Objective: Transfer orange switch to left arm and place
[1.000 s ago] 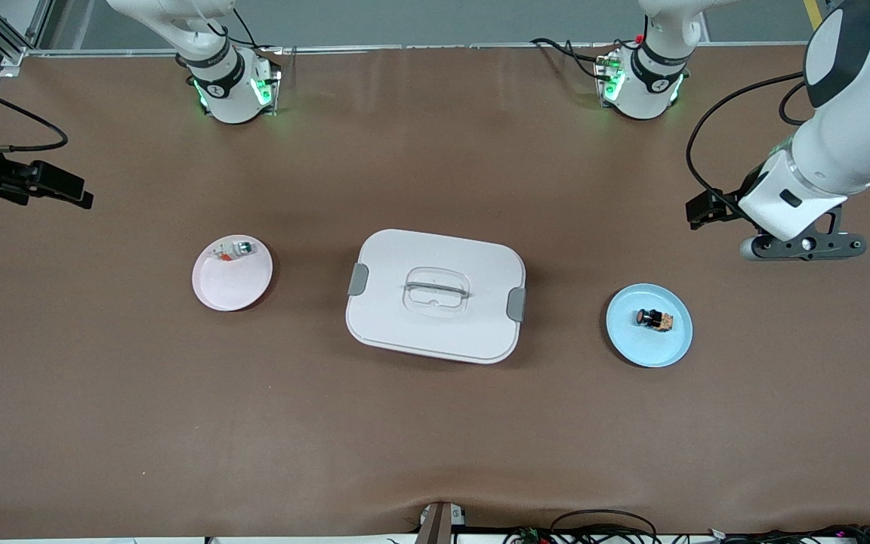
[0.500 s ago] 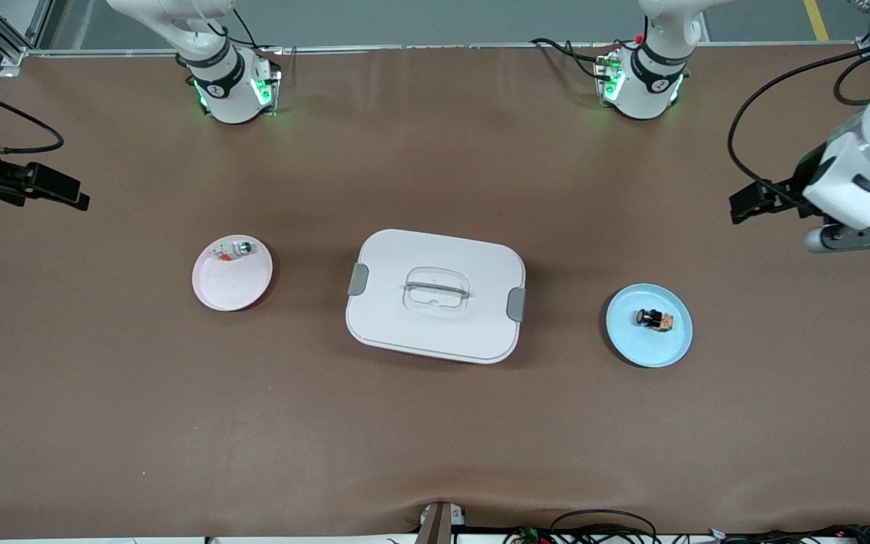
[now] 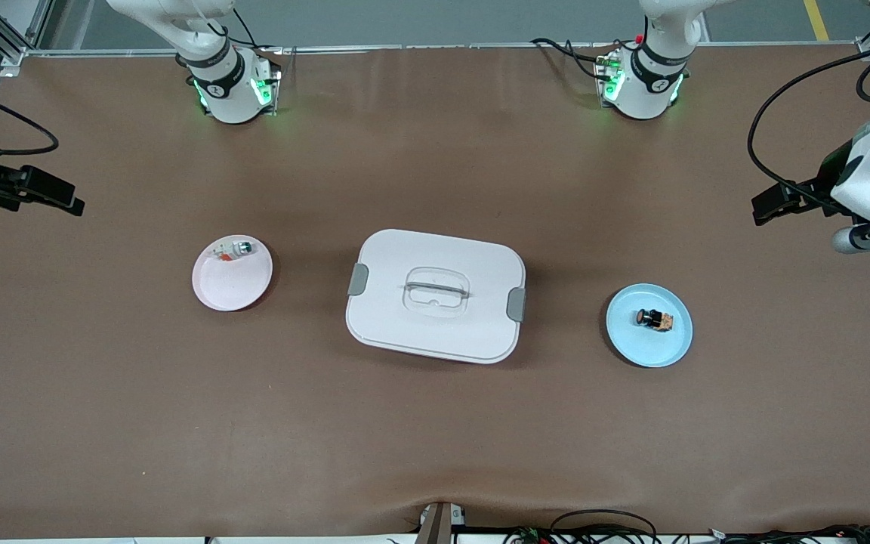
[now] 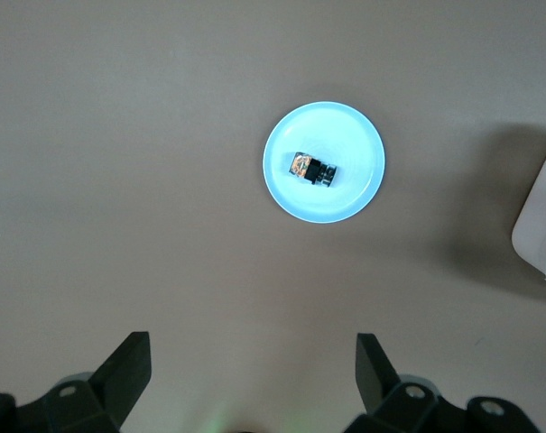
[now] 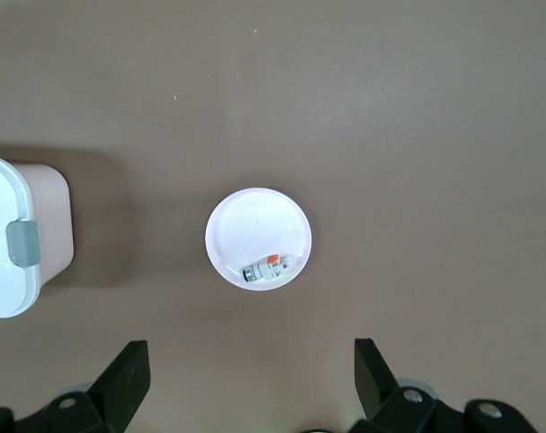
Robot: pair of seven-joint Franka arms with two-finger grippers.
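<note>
**Left arm must drop onto the switch**

Swung outward since earlier, the left pincer (image 4: 251, 379) hangs released over bare tabletop (image 3: 435, 446). Right pincer (image 5: 251, 379), also released, waits. Switch (image 3: 654, 319) lies on the blue plate (image 3: 649, 349), at the box's (image 3: 436, 295) 3 o'clock; descend centred.

My left gripper (image 4: 253, 379) has swung out toward my left arm's end of the table (image 3: 435, 453), high up and well clear of the blue plate (image 3: 649, 347); a second ago it hung much closer to that plate. The move is slowing, the last step shorter than the one before. My right gripper (image 5: 253, 379) has stayed almost still, out past the right arm's end of the table, away from the pink plate (image 3: 227, 291).
</note>
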